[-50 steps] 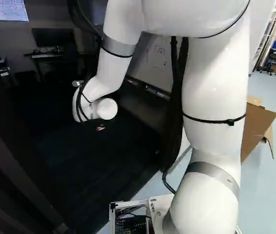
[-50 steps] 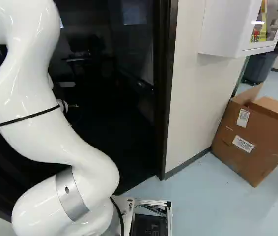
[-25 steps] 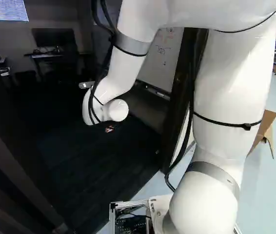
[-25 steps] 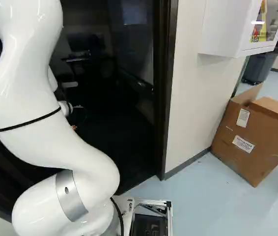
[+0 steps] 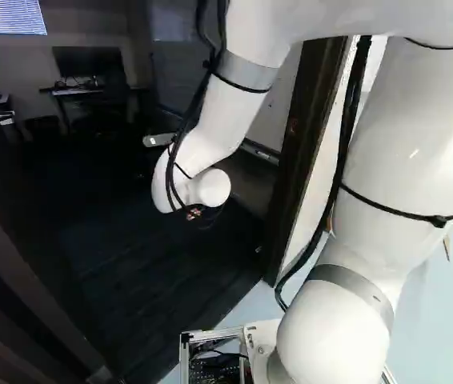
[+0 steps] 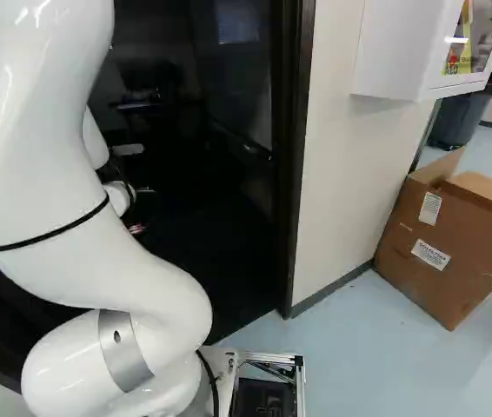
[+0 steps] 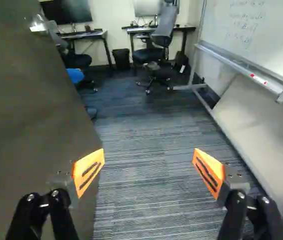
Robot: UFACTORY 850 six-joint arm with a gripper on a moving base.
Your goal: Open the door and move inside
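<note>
Black, orange-padded jaws (image 7: 149, 171) stand open; push the dark flat door (image 7: 31, 115), likely heavy, at its edge near the silver handle (image 7: 38, 26).

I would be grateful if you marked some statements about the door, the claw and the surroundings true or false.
1. The door stands open. True.
2. The claw is gripping the door's handle. False: its fingers stand apart, and the handle is farther ahead, not between them.
3. The whiteboard bears writing. True.
4. The cardboard box hangs on the wall. False: it stands on the pale floor.
5. A wheeled chair stands upright on the carpet. True.
</note>
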